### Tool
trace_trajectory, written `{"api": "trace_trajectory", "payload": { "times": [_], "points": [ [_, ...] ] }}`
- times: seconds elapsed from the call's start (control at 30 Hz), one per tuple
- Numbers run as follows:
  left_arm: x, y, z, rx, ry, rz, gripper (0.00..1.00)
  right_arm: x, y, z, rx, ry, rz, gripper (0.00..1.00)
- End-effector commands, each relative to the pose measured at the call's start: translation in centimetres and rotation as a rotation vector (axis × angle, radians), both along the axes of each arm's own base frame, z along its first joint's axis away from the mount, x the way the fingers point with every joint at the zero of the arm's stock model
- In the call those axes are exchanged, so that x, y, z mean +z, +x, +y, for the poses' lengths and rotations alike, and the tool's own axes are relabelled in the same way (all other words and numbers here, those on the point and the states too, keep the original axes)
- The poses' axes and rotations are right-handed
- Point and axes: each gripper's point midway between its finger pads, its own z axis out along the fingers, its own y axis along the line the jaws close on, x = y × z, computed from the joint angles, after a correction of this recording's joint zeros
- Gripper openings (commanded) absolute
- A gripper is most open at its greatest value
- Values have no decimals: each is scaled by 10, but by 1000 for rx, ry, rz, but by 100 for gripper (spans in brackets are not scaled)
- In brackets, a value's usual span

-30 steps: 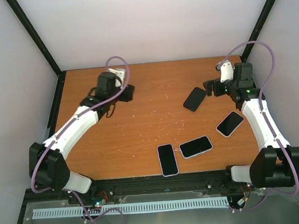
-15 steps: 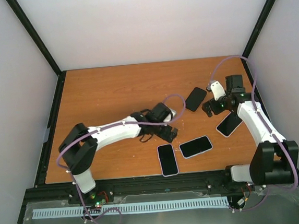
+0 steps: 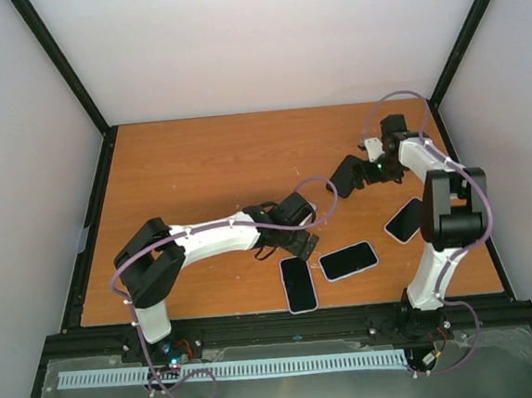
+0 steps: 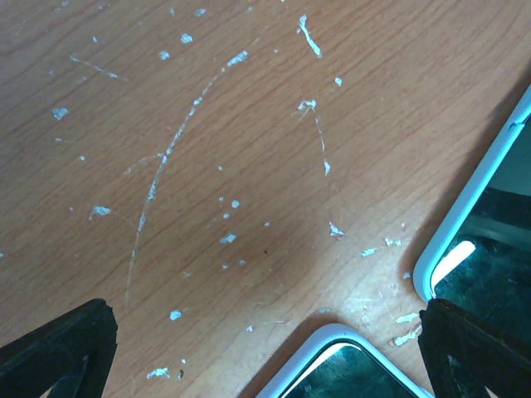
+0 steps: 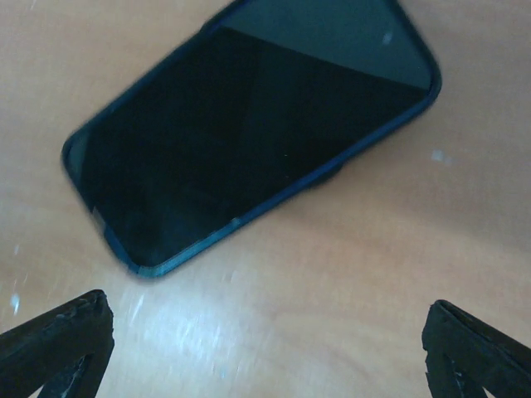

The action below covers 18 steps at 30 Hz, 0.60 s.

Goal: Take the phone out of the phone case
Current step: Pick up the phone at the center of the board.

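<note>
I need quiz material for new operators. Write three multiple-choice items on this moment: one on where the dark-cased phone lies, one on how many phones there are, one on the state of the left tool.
1. Where on the table does the dark-cased phone lie?
A) at the near edge
B) farthest back, right of centre
C) in the back left corner

2. How many phones lie on the table?
A) two
B) four
C) six

3. What state is the left tool in?
A) shut on a phone
B) shut on nothing
C) open, gripping nothing

Answers:
1 B: the top view shows it behind all the other phones.
2 B: there is the dark-cased one plus three light-cased phones.
3 C: the left wrist view shows its fingers wide apart.
</note>
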Motion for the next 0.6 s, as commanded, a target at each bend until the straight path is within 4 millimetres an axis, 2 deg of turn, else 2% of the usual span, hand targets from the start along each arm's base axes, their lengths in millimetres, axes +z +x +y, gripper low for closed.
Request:
{"api": "trace_trajectory", "payload": {
  "times": [0.0,0.03,0.17,0.3,0.37,0.43,0.57],
  "points": [
    [20,21,-11,63,-88,-39,99,-11,32,7,-97,61,53,100],
    [23,22,-11,68,-104,-39,100,-16,41,6,-116,63,63,100],
    [34,25,-3,95,-130,-51,100,-38,55,13,-146,102,165,100],
    [49,26,9,120,-185,-65,99,-46,67,30,-109,131,168,100],
    [49,29,19,150,-193,-62,100,-50,69,45,-59,123,174,100],
    [44,34,35,215,-172,-46,99,-51,67,71,22,122,179,100],
    [34,40,65,313,-153,-31,100,-59,59,111,153,83,176,100]
  ]
}}
